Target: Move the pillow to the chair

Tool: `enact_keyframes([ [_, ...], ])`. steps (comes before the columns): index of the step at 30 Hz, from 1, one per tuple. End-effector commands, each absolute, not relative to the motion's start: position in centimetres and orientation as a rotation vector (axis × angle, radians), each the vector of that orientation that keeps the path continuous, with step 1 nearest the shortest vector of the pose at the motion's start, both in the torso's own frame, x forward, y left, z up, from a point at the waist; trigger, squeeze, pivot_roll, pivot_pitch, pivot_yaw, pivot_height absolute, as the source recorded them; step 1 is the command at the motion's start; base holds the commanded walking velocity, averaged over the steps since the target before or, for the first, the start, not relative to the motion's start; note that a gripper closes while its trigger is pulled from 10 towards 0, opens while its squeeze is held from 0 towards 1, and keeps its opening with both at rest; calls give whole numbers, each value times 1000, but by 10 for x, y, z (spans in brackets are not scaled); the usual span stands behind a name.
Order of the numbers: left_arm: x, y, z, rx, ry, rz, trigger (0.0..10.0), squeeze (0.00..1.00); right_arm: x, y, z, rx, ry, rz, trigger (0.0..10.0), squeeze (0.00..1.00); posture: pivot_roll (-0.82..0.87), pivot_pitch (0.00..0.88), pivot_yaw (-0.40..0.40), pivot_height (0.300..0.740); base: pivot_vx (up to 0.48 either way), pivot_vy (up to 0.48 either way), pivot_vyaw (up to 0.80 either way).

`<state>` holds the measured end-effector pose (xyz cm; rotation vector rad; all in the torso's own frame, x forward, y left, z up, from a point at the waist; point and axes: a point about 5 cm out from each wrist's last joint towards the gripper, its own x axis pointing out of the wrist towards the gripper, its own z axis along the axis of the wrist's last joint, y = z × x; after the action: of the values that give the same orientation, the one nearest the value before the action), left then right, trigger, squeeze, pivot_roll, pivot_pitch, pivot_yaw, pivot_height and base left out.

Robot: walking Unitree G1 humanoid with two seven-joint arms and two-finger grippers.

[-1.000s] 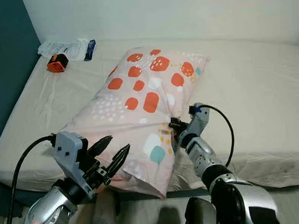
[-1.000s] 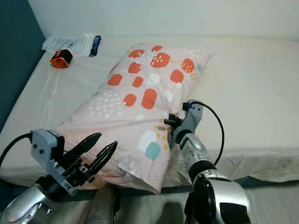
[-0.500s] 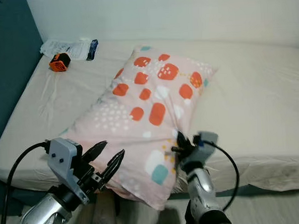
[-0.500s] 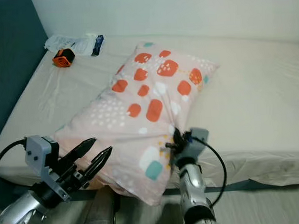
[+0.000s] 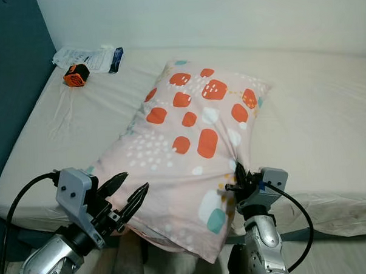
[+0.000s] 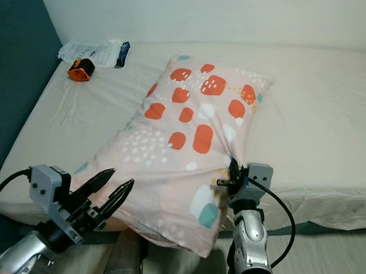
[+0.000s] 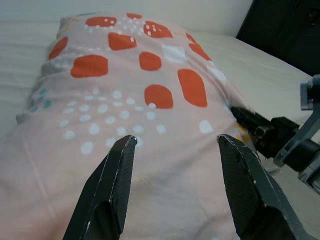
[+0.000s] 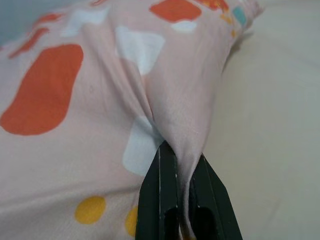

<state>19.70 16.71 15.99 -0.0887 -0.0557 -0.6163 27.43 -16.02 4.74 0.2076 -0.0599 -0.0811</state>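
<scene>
Pillow lay diagonally on the bed, near corner overhanging. Right gripper pinched only a cover fold at 4 o'clock; left gripper gaped unloaded. Fabric could slip free.

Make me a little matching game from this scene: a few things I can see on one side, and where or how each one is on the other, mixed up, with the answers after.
Things:
1. pillow
2. left gripper
3. right gripper
4. small orange object

States:
A. fingers open, just short of the pillow's near end
B. far corner of the bed, beside a white packet
C. pinching a fold of pillow fabric
D. pink with orange spots, its near end hanging over the bed's front edge

Pairs: 1-D, 2-A, 3-C, 4-B
</scene>
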Motion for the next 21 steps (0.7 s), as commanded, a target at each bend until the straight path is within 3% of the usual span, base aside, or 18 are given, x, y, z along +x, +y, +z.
enact_keyframes([
  [1,197,169,153,-61,-23,-615,10000,0,259,-175,29,216,19,-162,10000,475,309,97,-119,561,0,0,0],
  [2,199,170,148,-54,-5,-597,10000,0,260,-175,27,219,32,-146,10000,1000,301,84,-122,561,0,0,0],
  [10,206,181,127,-68,85,-471,10000,0,252,-172,28,172,48,-73,10000,1000,243,36,-106,561,0,0,0],
  [11,207,184,122,-91,104,-449,10000,0,247,-172,24,131,82,-54,10000,0,229,29,-103,561,0,0,0],
  [17,213,199,106,-175,206,-341,10000,0,222,-187,3,37,200,-87,10000,0,206,18,-100,561,0,0,0],
  [18,207,209,94,-225,286,-293,10000,1000,213,-195,-1,27,219,-116,10000,0,189,12,-94,561,0,0,0],
  [21,202,214,87,-259,338,-265,10000,1000,208,-200,-3,23,227,-133,10000,0,189,12,-94,561,0,0,0],
])
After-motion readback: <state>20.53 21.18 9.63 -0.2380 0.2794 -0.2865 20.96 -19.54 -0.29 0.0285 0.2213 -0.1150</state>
